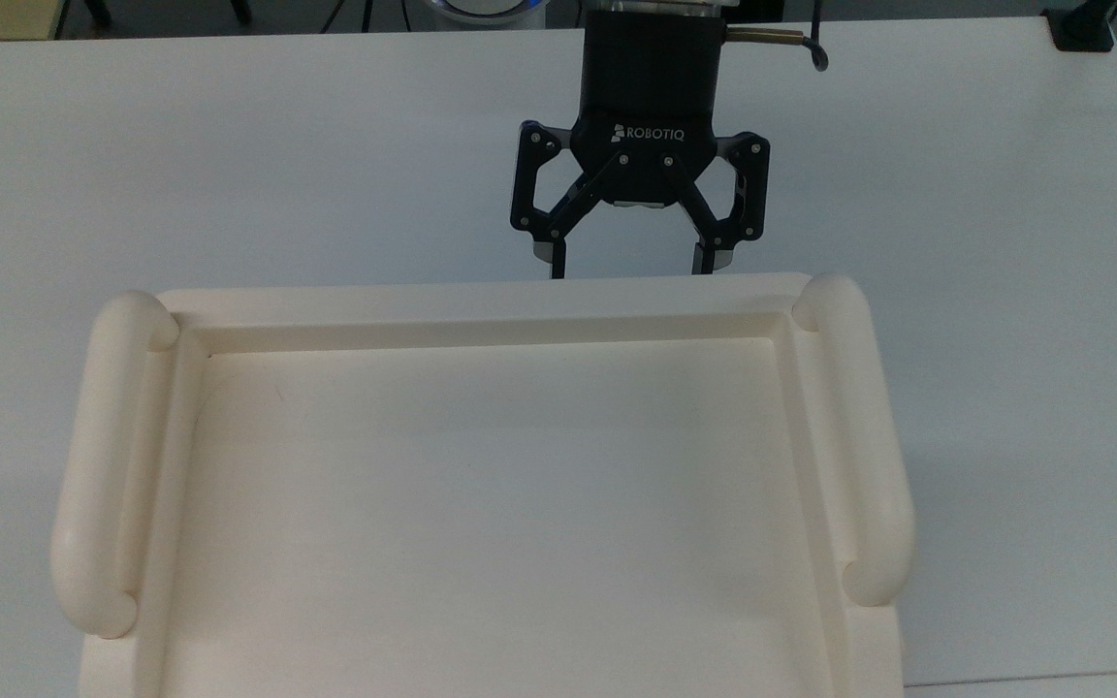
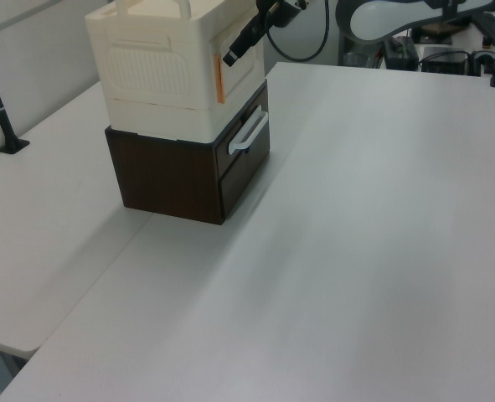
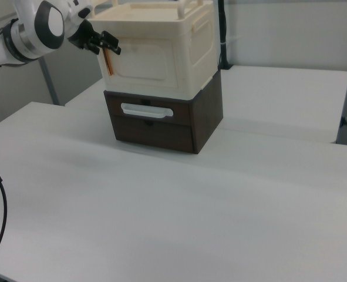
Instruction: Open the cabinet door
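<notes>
Door first: you've got one cream panel, flat and shut on the front of the cream cabinet, facing the open table. In the right view its long axis runs 9 to 3 o'clock, upright on the cabinet's front face, with an orange strip at its 9 o'clock edge. In the left view the door faces toward 3 o'clock, strip at its near edge.

Count: one door, one cream cabinet, one dark drawer unit beneath it with one pale handle, two tubular handles on the tray top, one gripper.

Your gripper sits at 12 o'clock of the tray top in the top view, fingers spread wide apart and holding nothing, tips hidden behind the tray's far rim. In the right view the gripper is just at the door's upper 9 o'clock corner, right by the strip; contact, you can't tell. In the left view the gripper hangs just beside the strip's top end.
</notes>
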`<state>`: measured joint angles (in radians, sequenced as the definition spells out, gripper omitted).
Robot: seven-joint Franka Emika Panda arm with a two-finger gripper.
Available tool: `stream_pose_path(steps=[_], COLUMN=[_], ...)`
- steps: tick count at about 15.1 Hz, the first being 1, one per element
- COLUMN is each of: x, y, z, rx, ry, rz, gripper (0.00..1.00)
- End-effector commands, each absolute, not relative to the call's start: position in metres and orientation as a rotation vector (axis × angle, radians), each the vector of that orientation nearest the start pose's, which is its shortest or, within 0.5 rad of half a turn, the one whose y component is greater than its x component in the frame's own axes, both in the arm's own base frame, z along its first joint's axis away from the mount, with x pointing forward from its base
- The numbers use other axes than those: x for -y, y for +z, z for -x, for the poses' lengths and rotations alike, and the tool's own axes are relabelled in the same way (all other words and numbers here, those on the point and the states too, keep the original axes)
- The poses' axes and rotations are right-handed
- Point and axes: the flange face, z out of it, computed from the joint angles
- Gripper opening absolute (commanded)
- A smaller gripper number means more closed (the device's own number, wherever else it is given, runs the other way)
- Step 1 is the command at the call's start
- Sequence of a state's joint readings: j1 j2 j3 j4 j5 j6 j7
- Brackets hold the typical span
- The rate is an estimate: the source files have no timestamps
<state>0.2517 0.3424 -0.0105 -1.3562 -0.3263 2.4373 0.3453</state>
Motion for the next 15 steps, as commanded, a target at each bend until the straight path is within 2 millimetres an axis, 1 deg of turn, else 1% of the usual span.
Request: stream_pose_path(steps=[1, 3, 6, 8, 9, 11, 12, 15], x=[-0.188, -0.190, -0.200, -0.204, -0.205, -0.208, -0.208, -0.210], y=[0.606, 0.604, 0.596, 0.595, 0.595, 0.588, 0.589, 0.589], z=[-0.695, -0.696, -0.698, -0.697, -0.697, -0.700, -0.701, -0.700], rx=[0.094, 0.076, 0.040, 0.029, 0.011, -0.019, -0.029, -0.048], ry=[-1.278, -1.288, -1.303, -1.329, -1.341, -1.369, -1.386, -1.403], rz=[2.968, 2.974, 2.955, 2.961, 2.956, 2.943, 2.938, 2.932], gripper=[0.81, 0.81, 0.80, 0.72, 0.71, 0.68, 0.67, 0.61])
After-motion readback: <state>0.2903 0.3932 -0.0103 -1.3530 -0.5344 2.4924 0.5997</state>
